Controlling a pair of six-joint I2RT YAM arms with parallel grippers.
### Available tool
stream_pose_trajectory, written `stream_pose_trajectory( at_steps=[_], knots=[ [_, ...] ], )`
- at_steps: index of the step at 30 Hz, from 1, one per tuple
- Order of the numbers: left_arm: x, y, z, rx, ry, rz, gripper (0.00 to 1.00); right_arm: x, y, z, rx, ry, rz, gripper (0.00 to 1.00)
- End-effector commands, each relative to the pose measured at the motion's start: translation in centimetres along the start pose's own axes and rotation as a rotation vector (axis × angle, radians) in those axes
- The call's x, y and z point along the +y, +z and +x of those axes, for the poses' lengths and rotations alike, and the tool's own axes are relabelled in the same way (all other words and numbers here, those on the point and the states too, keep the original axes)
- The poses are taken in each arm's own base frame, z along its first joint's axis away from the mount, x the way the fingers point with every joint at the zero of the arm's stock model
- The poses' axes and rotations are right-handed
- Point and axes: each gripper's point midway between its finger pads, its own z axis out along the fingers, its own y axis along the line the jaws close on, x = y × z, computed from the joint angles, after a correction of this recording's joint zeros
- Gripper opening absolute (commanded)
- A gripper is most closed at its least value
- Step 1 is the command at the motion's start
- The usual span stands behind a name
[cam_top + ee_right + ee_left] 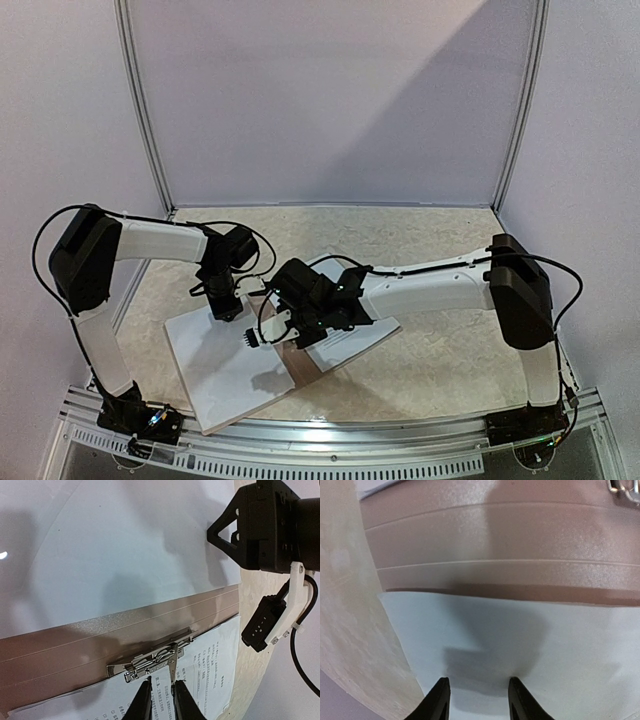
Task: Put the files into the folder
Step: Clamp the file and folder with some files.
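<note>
Folder brown, with metal clip

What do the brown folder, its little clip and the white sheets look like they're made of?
The folder looks like thin matte brown card, with pressed crease lines and a faintly grainy surface. The clip seems to be shiny silvery metal: it glints and has thin wire parts. The sheets look like ordinary matte white paper, thin and flat, one printed with black text.

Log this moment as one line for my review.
left gripper: open, tips at blank sheet | right gripper: narrow gap, around lever of metal clip | folder: open flat | printed sheets: at clip
</note>
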Motion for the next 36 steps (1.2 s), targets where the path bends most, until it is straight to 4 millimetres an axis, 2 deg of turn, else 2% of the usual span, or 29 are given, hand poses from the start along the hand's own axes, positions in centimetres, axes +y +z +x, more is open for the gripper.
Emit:
stream_pose_trajectory(
  at_steps=[1, 12, 22, 36],
  knots=[
    [-2.2, 2.2, 0.3, 0.033, 0.021, 0.086, 0.42, -0.5, -0.9, -0.8, -0.032, -0.002, -0.004, 0.14],
    [-2.2, 2.2, 0.4, 0.035, 0.023, 0.086, 0.42, 1.7, 0.2, 1.0, 0.041, -0.061, -0.070, 0.00],
    [-2.2, 2.2, 0.4, 0.038, 0.028, 0.088, 0.42, 6.6, 1.4, 4.4, 0.133, -0.105, -0.176, 0.00],
    [-2.2, 2.3, 0.4, 0.043, 0.027, 0.087, 0.42, 10.0, 2.8, 7.4, 0.237, -0.118, -0.244, 0.00]
  ],
)
